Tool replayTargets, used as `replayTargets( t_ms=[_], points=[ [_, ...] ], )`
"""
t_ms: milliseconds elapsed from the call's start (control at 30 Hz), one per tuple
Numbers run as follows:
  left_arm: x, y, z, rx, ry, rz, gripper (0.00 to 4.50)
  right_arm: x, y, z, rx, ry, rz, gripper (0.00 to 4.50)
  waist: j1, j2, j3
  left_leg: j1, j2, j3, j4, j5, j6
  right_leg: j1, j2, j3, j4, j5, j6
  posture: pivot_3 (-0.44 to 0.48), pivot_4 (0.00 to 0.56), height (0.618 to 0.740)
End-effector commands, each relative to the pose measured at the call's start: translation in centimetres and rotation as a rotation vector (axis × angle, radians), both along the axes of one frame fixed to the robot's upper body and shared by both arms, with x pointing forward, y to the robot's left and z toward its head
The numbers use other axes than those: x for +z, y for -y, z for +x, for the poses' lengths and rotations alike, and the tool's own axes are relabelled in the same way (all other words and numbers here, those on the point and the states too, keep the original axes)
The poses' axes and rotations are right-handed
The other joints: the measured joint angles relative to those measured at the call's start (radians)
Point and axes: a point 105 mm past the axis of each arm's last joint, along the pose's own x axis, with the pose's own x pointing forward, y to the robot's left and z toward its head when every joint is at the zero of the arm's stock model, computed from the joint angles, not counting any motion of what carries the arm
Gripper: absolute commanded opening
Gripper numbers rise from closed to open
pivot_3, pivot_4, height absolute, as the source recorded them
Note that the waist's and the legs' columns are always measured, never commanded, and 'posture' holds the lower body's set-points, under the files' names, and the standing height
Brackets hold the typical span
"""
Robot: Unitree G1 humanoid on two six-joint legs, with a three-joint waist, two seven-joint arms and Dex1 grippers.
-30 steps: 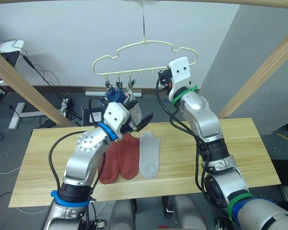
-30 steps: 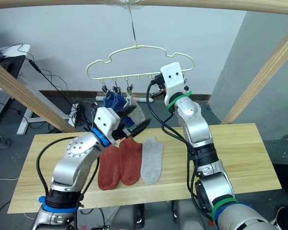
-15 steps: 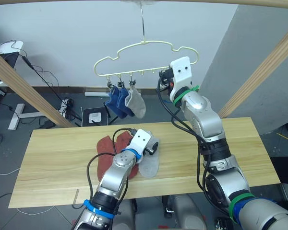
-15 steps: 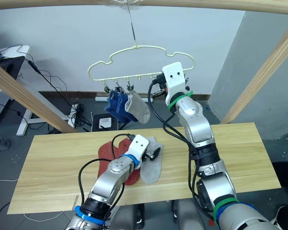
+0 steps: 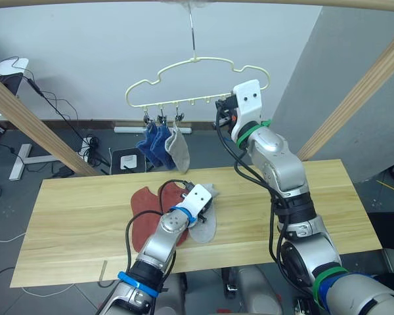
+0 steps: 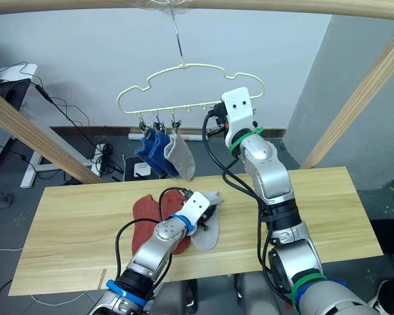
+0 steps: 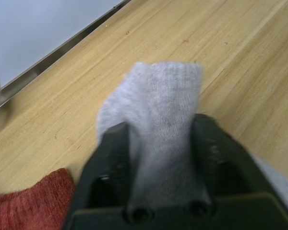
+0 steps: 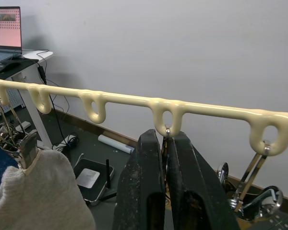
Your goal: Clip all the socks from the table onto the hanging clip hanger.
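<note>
The cream clip hanger (image 5: 213, 60) hangs by its hook from a wooden rail. Two blue socks (image 5: 151, 143) and one light grey sock (image 5: 178, 149) are clipped at its left end. On the table (image 5: 328, 197) lie two rust-red socks (image 5: 144, 202), and to their right a second light grey sock (image 5: 205, 228). My left gripper (image 7: 158, 129) is down on the table, closing on that grey sock's cuff (image 7: 165, 96). My right gripper (image 8: 165, 136) is raised and shut on a metal clip under a loop of the hanger's lower bar (image 8: 129, 99).
Slanted wooden posts (image 5: 26, 115) rise at the left and at the right (image 5: 354, 105). Cables and a power strip (image 5: 128, 159) lie on the floor behind the table. A desk with a laptop (image 8: 5, 24) stands far left.
My left arm came down from the hanger to the table and its fingers began closing on the grey sock's cuff. The hung socks swung slightly. The right arm kept its hold.
</note>
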Motion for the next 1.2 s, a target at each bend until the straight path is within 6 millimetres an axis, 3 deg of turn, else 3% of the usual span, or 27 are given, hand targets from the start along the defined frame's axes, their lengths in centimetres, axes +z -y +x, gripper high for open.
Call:
replayTargets(
  t_ms=[33,133,400,600,800,1200],
  points=[
    [-0.9,-0.3,-0.5,0.025,-0.032,-0.034,0.86,1.2,-0.1,-0.6,0.013,0.039,0.027,0.0,0.0,0.0,0.0,0.0,0.0,0.0,0.0,0.0,0.0,0.0,0.0,0.0,0.0,0.0,0.0,-0.19,0.287,0.74],
    [0.0,-0.2,-0.1,0.047,-0.009,-0.113,0.01,1.2,-0.1,-0.6,0.011,0.038,0.028,0.0,0.0,0.0,0.0,0.0,0.0,0.0,0.0,0.0,0.0,0.0,0.0,0.0,0.0,0.0,0.0,-0.19,0.287,0.74],
    [8.1,2.4,2.0,-0.007,0.256,-0.397,0.01,1.5,-0.1,-0.7,0.014,0.04,0.034,0.0,0.0,0.0,0.0,-0.001,0.0,0.0,0.0,0.0,0.0,0.0,0.0,0.0,-0.001,0.0,0.0,-0.195,0.291,0.74],
    [11.3,3.1,3.5,-0.029,0.407,-0.399,0.01,1.6,0.0,-0.8,0.019,0.037,0.035,0.0,-0.001,0.0,0.0,-0.001,0.0,0.0,-0.001,0.0,0.0,0.0,0.0,0.0,-0.002,0.0,0.0,-0.2,0.292,0.74],
    [13.3,3.8,4.6,-0.001,0.463,-0.447,0.01,1.6,-0.2,-0.9,0.026,0.03,0.036,0.0,-0.001,0.0,0.0,-0.001,0.0,0.0,-0.001,0.0,0.001,0.0,0.0,0.0,-0.003,0.0,0.0,-0.202,0.292,0.74],
    [16.0,4.2,5.0,0.009,0.527,-0.505,0.01,1.1,-0.4,-1.0,0.034,0.007,0.026,0.0,-0.002,0.0,0.0,-0.002,0.0,0.0,-0.001,-0.001,0.001,0.0,0.0,0.0,-0.003,0.0,0.001,-0.196,0.293,0.74]
  ],
)
